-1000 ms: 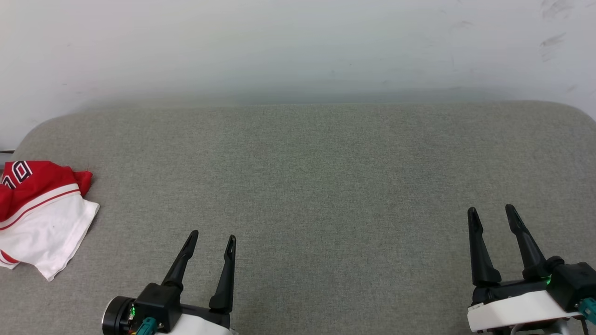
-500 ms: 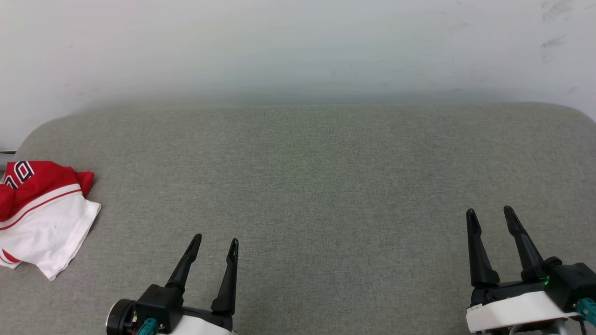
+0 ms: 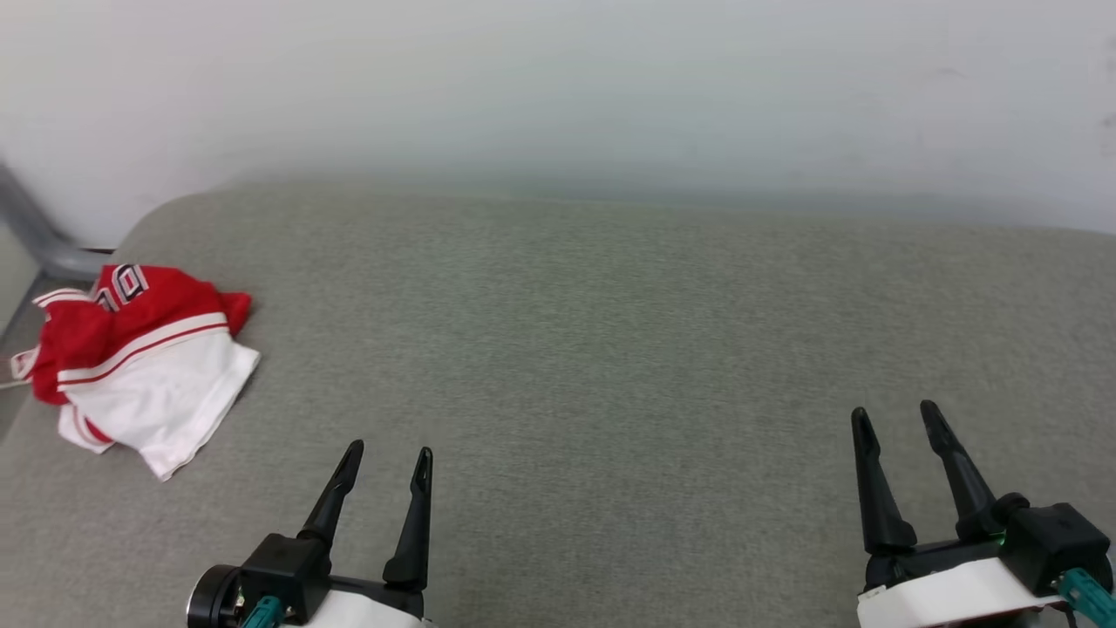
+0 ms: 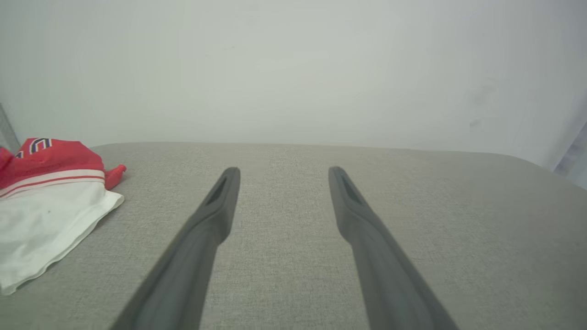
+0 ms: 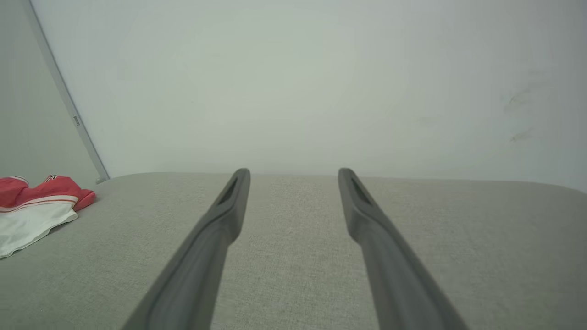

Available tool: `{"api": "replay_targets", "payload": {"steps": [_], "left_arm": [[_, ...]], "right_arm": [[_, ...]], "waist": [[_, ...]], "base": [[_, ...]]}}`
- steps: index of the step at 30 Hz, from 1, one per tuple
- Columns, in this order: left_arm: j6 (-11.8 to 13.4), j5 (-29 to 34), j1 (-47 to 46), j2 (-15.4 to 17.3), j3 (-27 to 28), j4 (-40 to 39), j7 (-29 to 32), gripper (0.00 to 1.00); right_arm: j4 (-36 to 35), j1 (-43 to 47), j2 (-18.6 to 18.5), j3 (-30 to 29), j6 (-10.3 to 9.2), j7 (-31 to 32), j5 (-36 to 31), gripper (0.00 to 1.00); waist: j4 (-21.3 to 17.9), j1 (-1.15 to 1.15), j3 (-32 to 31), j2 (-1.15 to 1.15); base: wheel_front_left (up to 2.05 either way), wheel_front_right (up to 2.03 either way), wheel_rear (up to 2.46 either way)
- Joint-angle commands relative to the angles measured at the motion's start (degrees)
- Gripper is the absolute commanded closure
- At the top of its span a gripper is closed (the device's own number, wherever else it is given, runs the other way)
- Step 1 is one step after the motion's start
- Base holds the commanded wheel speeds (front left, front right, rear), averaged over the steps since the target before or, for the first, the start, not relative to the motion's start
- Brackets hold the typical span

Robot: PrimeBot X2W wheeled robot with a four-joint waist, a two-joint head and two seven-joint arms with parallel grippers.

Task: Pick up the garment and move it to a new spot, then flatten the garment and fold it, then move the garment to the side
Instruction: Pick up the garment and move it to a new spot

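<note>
I am holding my left gripper (image 3: 390,448) over the near edge of the grey fabric surface (image 3: 610,349), left of the middle. Its two dark fingers are standing wide apart and gripping nothing; bare fabric is showing between them. They are pointing toward the far edge and the pale wall (image 3: 558,87) behind it.

I am holding my right gripper (image 3: 894,408) over the near edge too, close to the near right corner. Its fingers are also spreading wide and carrying nothing. From my head camera I cannot tell whether either pair of tips is touching the fabric.

The garment (image 3: 144,349) is lying crumpled in a heap near the far left corner of the surface, right along the left edge. Its red part is facing the far edge, with a bit of black, white-edged lettering showing on top. A red-and-white striped band is running across the middle of the heap, and the white part is spreading toward the near edge. A grey bar (image 3: 39,240) is running along the wall just behind the heap.

The garment is sitting well apart from both grippers, with my left one the closer of the two.
</note>
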Motion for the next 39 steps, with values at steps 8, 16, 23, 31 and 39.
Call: {"api": "replay_targets", "payload": {"steps": [8,16,23,31,39], "left_arm": [[-0.3,0.6,1.3,0.0,1.3,0.1,-0.2,0.0],[-0.4,1.2,2.1,0.0,2.0,0.2,-0.2,0.0],[-0.5,1.3,2.5,0.0,2.5,0.2,-0.2,0.0],[-0.6,1.5,2.9,0.0,2.8,0.1,-0.2,0.0],[-0.6,1.0,3.0,0.0,3.2,-0.2,-0.2,0.0]], "right_arm": [[0.2,0.9,0.1,2.0,-0.04,-0.1,0.5,0.0],[0.6,1.6,0.1,3.8,-0.04,-0.1,0.7,0.0],[0.9,1.4,0.1,5.2,-0.04,-0.1,0.6,0.0],[1.3,1.5,0.1,5.9,-0.04,-0.1,0.7,0.0],[1.2,0.9,0.1,6.4,-0.04,-0.1,0.5,0.0]], "waist": [[8.3,0.0,-1.2,0.0],[14.8,0.0,-2.0,0.0],[19.0,0.0,-2.3,0.0],[21.5,0.0,-2.4,0.0],[21.4,0.0,-1.6,0.0]], "base": [[0.0,0.0,0.0],[0.0,0.0,0.0],[0.0,0.0,0.0],[0.0,0.0,0.0],[0.0,0.0,0.0]]}}
